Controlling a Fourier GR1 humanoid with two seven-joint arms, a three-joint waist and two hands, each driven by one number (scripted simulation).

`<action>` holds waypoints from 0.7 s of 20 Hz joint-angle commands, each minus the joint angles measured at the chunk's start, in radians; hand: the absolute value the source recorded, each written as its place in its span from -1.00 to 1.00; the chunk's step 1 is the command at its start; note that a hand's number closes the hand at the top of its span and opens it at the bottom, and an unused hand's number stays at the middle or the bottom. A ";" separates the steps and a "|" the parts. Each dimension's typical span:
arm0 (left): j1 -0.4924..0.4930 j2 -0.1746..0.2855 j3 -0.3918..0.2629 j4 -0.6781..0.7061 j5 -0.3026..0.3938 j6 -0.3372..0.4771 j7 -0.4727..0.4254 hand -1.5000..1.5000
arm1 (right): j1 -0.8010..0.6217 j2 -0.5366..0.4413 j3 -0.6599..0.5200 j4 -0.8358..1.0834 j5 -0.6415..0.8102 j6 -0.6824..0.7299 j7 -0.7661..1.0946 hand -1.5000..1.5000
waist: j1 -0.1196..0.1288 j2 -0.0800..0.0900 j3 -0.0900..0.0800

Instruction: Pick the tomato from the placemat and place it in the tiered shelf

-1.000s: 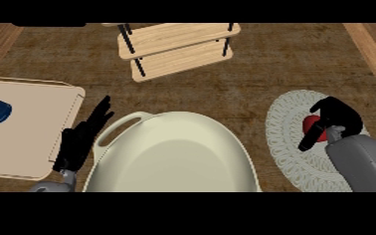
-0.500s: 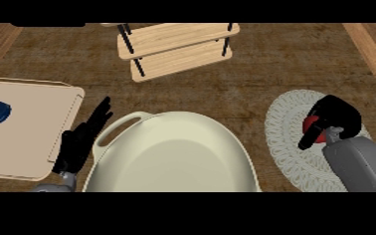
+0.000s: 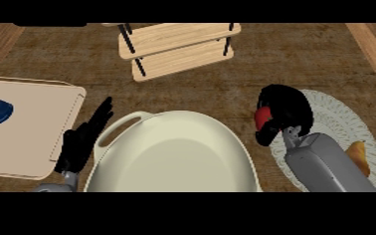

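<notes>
Shifted toward 9 o'clock, the tomato (image 3: 261,118) now sits at the left rim of the placemat (image 3: 334,117), clasped in the curled right robot hand (image 3: 286,110); pickup looks done, the carry to the tiered shelf (image 3: 180,39) at 11 o'clock remains, and the left robot hand (image 3: 82,142) rests open at 8 o'clock.

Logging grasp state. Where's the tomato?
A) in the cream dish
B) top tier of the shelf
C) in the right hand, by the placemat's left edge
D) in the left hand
C: the red tomato shows within the curled fingers of the right hand, at the left edge of the placemat.
</notes>
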 commanded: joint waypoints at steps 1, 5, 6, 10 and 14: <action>0.061 0.006 0.002 0.018 -0.009 -0.012 -0.037 0.00 | 0.001 0.019 0.027 -0.176 -0.009 0.046 -0.006 1.00 | -0.009 0.003 -0.002; -0.012 -0.006 0.016 0.043 -0.006 -0.007 0.024 0.00 | -0.058 -0.002 0.005 -0.358 0.042 0.105 0.103 1.00 | -0.019 0.002 -0.003; -0.003 -0.014 0.015 0.022 -0.019 0.021 0.041 0.00 | -0.064 -0.015 0.000 -0.411 0.054 0.125 0.128 1.00 | -0.020 0.001 -0.003; -0.027 -0.002 0.025 0.056 -0.001 -0.024 0.014 0.00 | -0.236 0.029 -0.173 -0.406 -0.013 0.088 0.112 1.00 | -0.010 0.006 -0.003; 0.002 0.009 0.028 -0.004 -0.003 -0.022 0.049 0.00 | -0.344 0.048 -0.276 -0.424 -0.030 0.095 0.140 1.00 | 0.000 0.005 -0.002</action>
